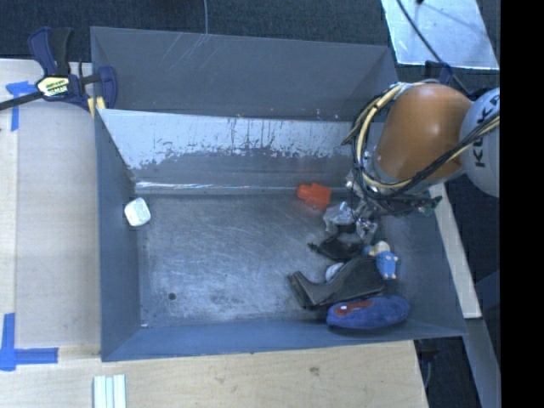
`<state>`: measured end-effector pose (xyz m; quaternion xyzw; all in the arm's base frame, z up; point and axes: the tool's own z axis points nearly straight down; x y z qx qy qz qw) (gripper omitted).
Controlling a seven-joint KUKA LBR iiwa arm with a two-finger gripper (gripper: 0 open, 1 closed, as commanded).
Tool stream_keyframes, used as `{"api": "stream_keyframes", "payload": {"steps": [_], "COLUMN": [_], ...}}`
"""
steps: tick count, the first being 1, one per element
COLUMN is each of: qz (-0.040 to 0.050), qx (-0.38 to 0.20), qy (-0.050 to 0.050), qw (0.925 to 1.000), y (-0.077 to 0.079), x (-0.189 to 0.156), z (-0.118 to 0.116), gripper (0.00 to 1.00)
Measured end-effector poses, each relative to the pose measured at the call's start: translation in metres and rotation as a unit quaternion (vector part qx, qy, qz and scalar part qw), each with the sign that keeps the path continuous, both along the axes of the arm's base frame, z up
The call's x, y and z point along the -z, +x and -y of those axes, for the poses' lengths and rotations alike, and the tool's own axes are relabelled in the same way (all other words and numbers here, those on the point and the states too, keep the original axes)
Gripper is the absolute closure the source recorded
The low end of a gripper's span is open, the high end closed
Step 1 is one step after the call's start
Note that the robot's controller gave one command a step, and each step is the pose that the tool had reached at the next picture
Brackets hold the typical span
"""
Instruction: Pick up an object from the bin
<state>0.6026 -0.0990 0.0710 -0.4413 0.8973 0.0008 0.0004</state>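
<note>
Silvery and wrapped in cables, the gripper [348, 218] hangs low at about 3 o'clock of the grey metal bin [229, 266], close to the right wall, where nearly all the loose things have gathered. Whether it is open or closed cannot be told, because the wrist, under its orange cover [425, 130], and the cable loops stand in front of it, and nothing can be seen held in it. Nearest to it, at its 6 o'clock and apparently just below it, lies a small flat black piece [333, 248], so that is the likeliest candidate for the pick, though contact cannot be made out. At its 10 o'clock an orange block [313, 195] sits alone against the foot of the back wall, near but apart. Further out, toward 5 o'clock of the bin, is a small heap: a blue and yellow figure [384, 262], a dark angled object [327, 287] lying flat, and a blue oblong soft thing with a red patch [368, 311] wedged into the front right corner, probably resting there because the sloped walls funnel things down. Well apart, at 9 o'clock, a small white object [137, 212] lies by the left wall. The pick looks not yet made.
</note>
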Motion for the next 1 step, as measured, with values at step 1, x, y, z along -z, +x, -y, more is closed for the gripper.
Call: {"api": "stream_keyframes", "payload": {"steps": [1], "qz": [0.0064], "qx": [-0.001], "qy": [-0.001], "qw": [1.0000], "y": [0.0139], "x": [-0.1357], "z": [-0.0132], "gripper": [1.00]}}
